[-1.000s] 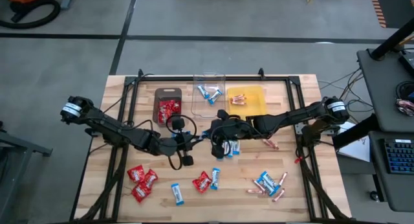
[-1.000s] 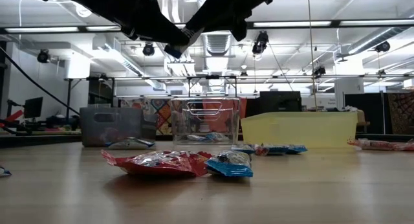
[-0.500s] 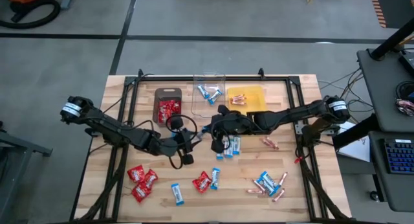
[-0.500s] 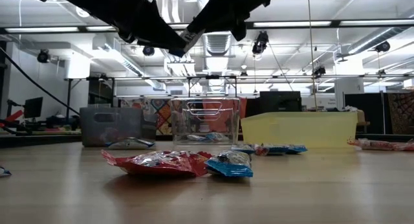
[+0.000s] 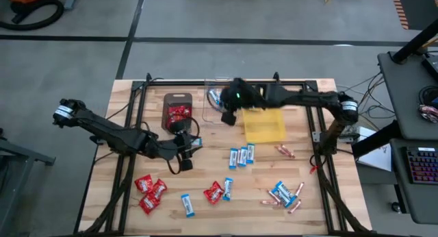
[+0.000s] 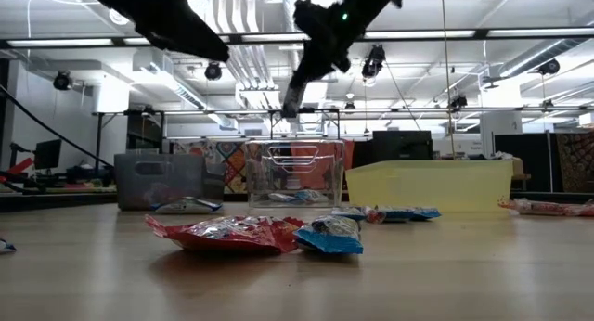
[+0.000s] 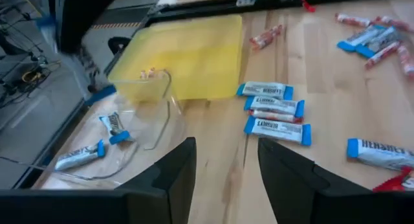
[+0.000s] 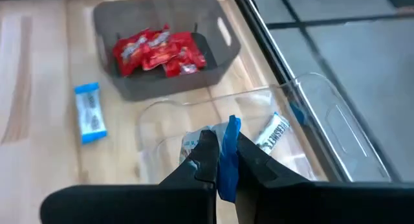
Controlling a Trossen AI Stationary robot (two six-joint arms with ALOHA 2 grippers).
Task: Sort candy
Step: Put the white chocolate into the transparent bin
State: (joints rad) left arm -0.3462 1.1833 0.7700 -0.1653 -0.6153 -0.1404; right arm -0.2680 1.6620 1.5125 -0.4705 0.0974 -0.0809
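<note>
My right gripper [image 5: 226,110] hangs over the clear tray [image 5: 217,92] at the table's far side, shut on a blue-and-white candy bar [image 8: 229,136]. Other bars [image 8: 275,130] lie in that tray. The dark tray [image 5: 178,100] beside it holds red packets [image 5: 178,116]. My left gripper [image 5: 186,153] stands open above the table's middle, nothing between its fingers [image 7: 226,175]. Three bars [image 5: 243,155] lie flat to its right. Red packets [image 5: 149,191], bars [image 5: 186,204] and copper sticks [image 5: 286,152] are scattered along the near half. My right gripper pinches the bar between its two fingers; the bar's blue end [image 8: 231,128] sticks out past the fingertips. The fingers slant downward, coming from the table's right. The bar is lifted clear and hangs above the clear tray [image 6: 290,103].
The yellow tray [image 5: 263,127] sits right of the clear tray, partly under my right arm. A black frame rail [image 5: 301,83] runs along the table's far edge and sides. In the low view a red packet [image 6: 223,233] and a bar [image 6: 329,237] lie close to the camera.
My right gripper has gone toward the table's far edge, from the bars in the middle to above the clear tray, carrying one blue-and-white bar lifted clear. My left gripper has drawn back a little toward the table's left.
</note>
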